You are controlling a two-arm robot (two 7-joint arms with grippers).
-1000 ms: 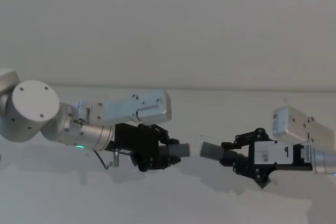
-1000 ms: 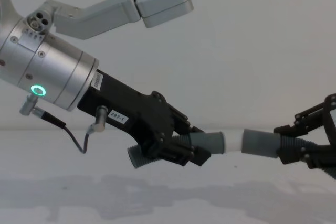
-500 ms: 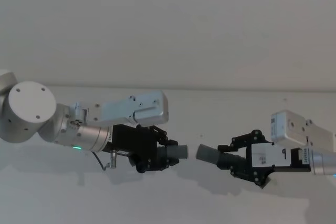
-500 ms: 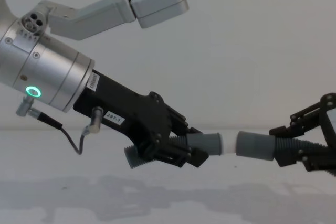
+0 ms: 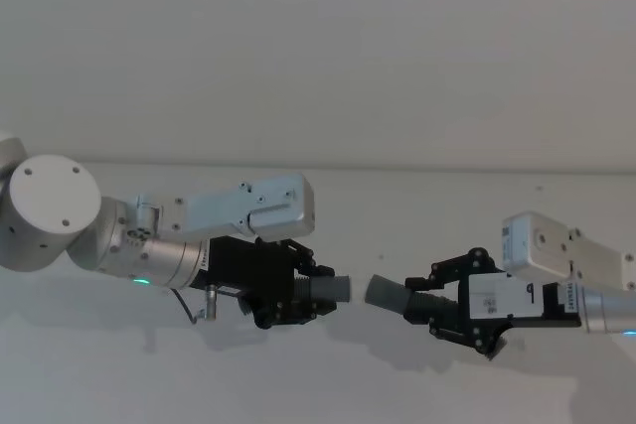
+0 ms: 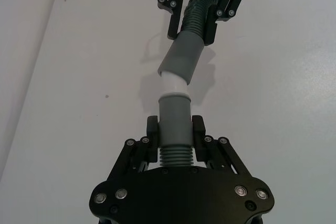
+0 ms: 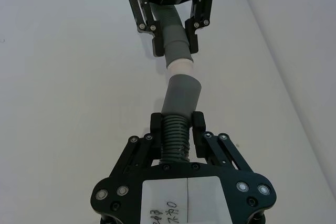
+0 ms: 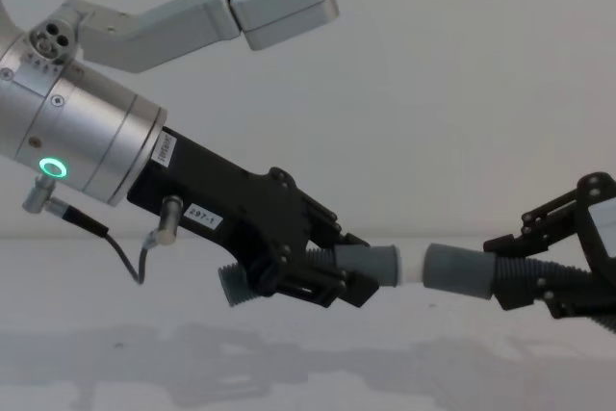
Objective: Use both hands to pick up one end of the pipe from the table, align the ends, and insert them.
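Two grippers are clamping the ribbed hose: left gripper [image 8: 322, 276] beside its whitish-tipped cuff [image 8: 380, 266], right gripper [image 8: 539, 281] behind the plain cuff [image 8: 457, 270], both above the table [image 8: 289, 372]. Tip is seemingly entering. Hose looks light and bendy; gripping near the cuffs is wise.
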